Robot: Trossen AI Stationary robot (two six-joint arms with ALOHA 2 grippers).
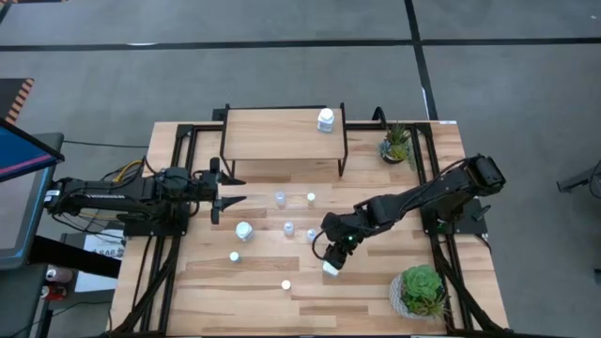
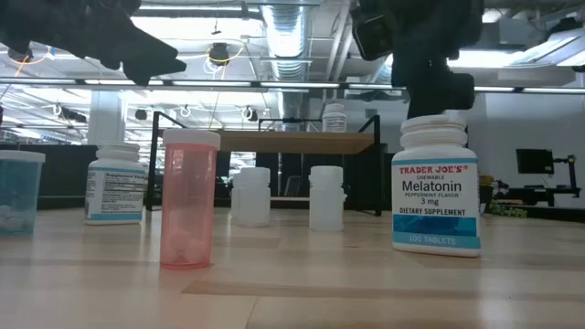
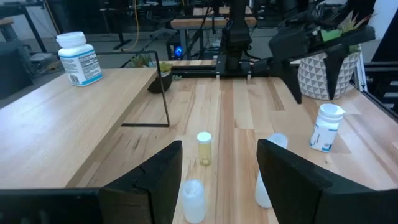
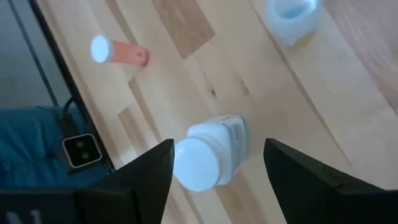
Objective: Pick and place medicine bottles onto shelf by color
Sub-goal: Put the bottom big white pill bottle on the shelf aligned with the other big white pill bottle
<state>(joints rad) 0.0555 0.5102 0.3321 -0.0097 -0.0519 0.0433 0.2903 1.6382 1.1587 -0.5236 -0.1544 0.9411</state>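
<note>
The shelf stands at the table's far middle on its black legs, with one white bottle upright on it. Several small bottles stand loose on the table in front of it. My right gripper is open and points down over a larger white labelled bottle. That bottle stands upright on the table below and between the two fingers; the low view shows the gripper just above its cap. My left gripper is open and empty, level above the table left of the bottles.
A pink bottle stands near the front edge. A pale-blue bottle, a yellowish one and other white ones stand between the grippers and the shelf. Potted plants stand at the far right and near right.
</note>
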